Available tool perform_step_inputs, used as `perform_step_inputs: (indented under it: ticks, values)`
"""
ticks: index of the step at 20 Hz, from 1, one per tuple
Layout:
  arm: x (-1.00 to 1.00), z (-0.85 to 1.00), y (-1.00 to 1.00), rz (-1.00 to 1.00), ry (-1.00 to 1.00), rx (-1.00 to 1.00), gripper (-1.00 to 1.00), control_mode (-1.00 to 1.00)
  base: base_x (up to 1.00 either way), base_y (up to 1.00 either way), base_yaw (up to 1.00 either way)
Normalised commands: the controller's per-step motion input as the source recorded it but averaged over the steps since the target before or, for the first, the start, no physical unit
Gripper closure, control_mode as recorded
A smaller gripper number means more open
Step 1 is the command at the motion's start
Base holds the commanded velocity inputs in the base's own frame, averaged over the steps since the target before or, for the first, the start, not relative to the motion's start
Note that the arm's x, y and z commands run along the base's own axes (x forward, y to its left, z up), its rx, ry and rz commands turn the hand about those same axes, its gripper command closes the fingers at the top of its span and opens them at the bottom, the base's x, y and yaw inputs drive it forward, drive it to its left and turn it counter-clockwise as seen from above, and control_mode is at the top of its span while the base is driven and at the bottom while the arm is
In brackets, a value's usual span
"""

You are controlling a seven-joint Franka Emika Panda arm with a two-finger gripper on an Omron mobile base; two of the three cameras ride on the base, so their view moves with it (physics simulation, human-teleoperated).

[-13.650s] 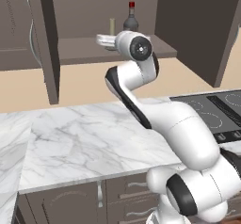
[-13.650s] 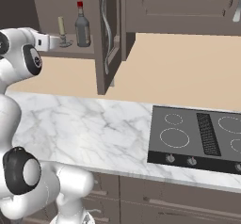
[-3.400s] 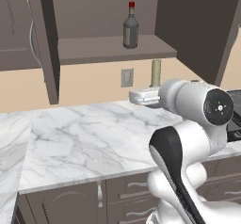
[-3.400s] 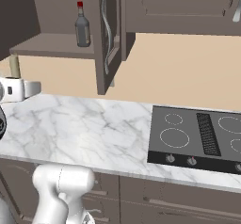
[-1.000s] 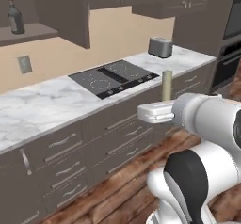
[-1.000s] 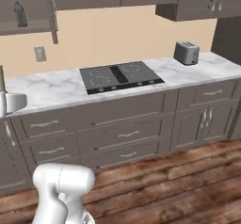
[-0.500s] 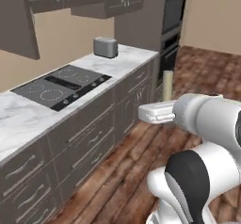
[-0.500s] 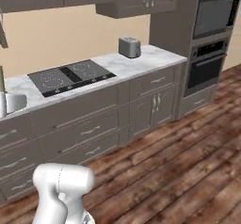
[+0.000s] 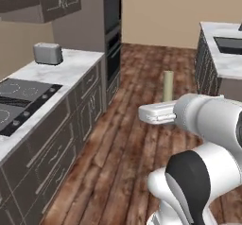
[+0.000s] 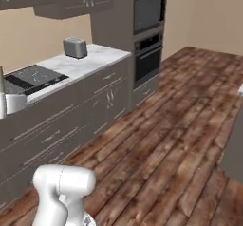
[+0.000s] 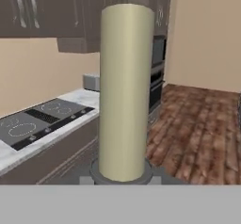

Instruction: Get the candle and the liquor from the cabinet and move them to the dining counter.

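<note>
Candle (image 11: 123,91) held upright by holder, fingers nearly closed on it, above wooden floor (image 9: 127,139). Risk: candle tipped or slipped during drive toward dining worktop (image 9: 222,61).

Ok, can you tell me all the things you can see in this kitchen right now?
candle: one, cream-yellow, upright in the tool
toaster: one, silver-grey, on the marble worktop
hob: one, black, set into the worktop
wall ovens: two, dark, stacked in the tall unit
cupboards: several, grey-brown, under the worktop
dining counter: one, white marble with a black sink, far right
floor: reddish wood planks
tool: one, white, shut on the candle
arm: one, white
</note>
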Motion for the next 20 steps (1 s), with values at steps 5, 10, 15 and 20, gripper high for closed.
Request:
perform_step_inputs:
  ticks: [5,10,15,20]
  values:
    - [0.00,0.00,0.00,0.00,0.00,0.00,1.00,1.00,0.00,-0.10,-0.49]
    - [0.00,0.00,0.00,0.00,0.00,0.00,1.00,1.00,0.03,-0.39,-0.42]
    - [0.00,0.00,0.00,0.00,0.00,0.00,1.00,1.00,0.17,-0.59,-0.33]
    - [0.00,0.00,0.00,0.00,0.00,0.00,1.00,1.00,0.46,-0.65,-0.23]
